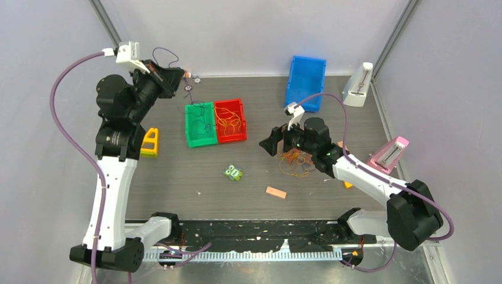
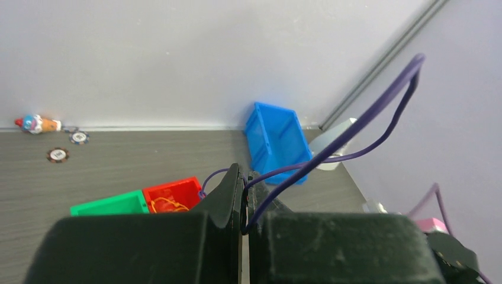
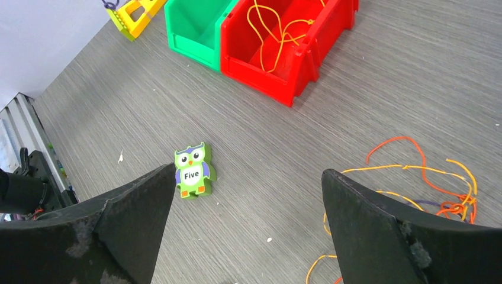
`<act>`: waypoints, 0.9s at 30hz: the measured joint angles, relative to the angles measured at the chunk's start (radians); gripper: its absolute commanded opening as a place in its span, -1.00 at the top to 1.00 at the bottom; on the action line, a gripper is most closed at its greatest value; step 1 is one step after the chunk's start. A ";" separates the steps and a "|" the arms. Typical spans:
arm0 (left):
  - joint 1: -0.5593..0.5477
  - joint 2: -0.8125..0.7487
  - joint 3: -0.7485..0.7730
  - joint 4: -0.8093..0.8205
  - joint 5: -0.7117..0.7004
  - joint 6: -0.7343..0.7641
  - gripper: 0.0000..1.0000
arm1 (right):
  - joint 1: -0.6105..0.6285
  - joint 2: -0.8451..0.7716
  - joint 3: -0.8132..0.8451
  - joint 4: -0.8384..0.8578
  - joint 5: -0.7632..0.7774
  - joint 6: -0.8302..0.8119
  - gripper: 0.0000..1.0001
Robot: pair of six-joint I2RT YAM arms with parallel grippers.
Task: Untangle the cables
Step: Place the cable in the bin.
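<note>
My left gripper (image 1: 175,77) is raised at the back left, shut on a dark purple cable (image 2: 355,127). The cable is pinched between the closed fingers (image 2: 231,189) and loops up above them (image 1: 166,57). A tangle of orange and red cables (image 1: 296,163) lies on the table at the right. My right gripper (image 1: 273,142) hangs just left of that tangle (image 3: 426,177), wide open with nothing between its fingers (image 3: 142,195). Orange cables (image 3: 272,29) lie in the red bin (image 1: 231,137). The green bin (image 1: 201,142) is empty.
A blue bin (image 1: 306,83) stands at the back right. A green owl block (image 3: 192,170) lies by my right gripper's left finger. A yellow toy (image 1: 150,143), an orange block (image 1: 276,192), white (image 1: 359,86) and pink (image 1: 388,155) stands and small tokens (image 2: 57,155) sit around.
</note>
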 measured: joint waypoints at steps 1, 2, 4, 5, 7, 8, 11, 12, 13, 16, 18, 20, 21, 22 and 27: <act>0.002 0.019 0.017 0.002 -0.008 0.003 1.00 | 0.000 -0.005 0.000 0.000 0.000 -0.001 -0.96; 0.005 0.041 0.035 0.004 -0.017 0.006 1.00 | 0.000 -0.009 0.000 0.000 0.000 -0.003 -0.96; 0.010 0.090 0.076 0.006 -0.028 0.014 1.00 | 0.000 -0.018 0.000 0.000 0.000 -0.005 -0.96; 0.013 0.112 0.095 0.007 -0.032 0.016 1.00 | 0.000 -0.021 0.001 0.000 0.000 -0.007 -0.96; 0.018 0.163 0.133 0.014 -0.040 0.020 1.00 | 0.000 -0.025 0.001 0.000 0.001 -0.008 -0.96; 0.021 0.180 0.144 0.016 -0.042 0.020 1.00 | 0.000 -0.027 0.001 0.000 0.002 -0.010 -0.96; 0.027 0.233 0.169 0.029 -0.047 0.020 1.00 | 0.000 -0.035 0.001 0.000 0.005 -0.014 -0.96; 0.030 0.252 0.177 0.034 -0.047 0.020 1.00 | 0.000 -0.037 0.001 0.000 0.007 -0.014 -0.96; 0.032 0.264 0.179 0.037 -0.047 0.020 1.00 | 0.000 -0.038 0.001 0.000 0.008 -0.015 -0.96; 0.042 0.297 0.179 0.039 -0.047 0.019 1.00 | 0.000 -0.042 0.001 -0.002 0.018 -0.018 -0.96; 0.048 0.312 0.177 0.046 -0.047 0.018 1.00 | 0.000 -0.045 0.002 -0.002 0.023 -0.018 -0.96; 0.056 0.320 0.155 0.077 -0.045 0.014 1.00 | 0.000 -0.045 0.003 -0.002 0.027 -0.018 -0.96; 0.060 0.321 0.138 0.095 -0.043 0.011 1.00 | 0.000 -0.045 0.004 -0.002 0.027 -0.018 -0.96; 0.066 0.324 0.111 0.113 -0.038 -0.001 1.00 | 0.000 -0.045 0.004 -0.002 0.028 -0.018 -0.96; 0.085 0.365 0.070 0.150 -0.023 -0.022 1.00 | 0.000 -0.045 0.004 -0.002 0.035 -0.018 -0.96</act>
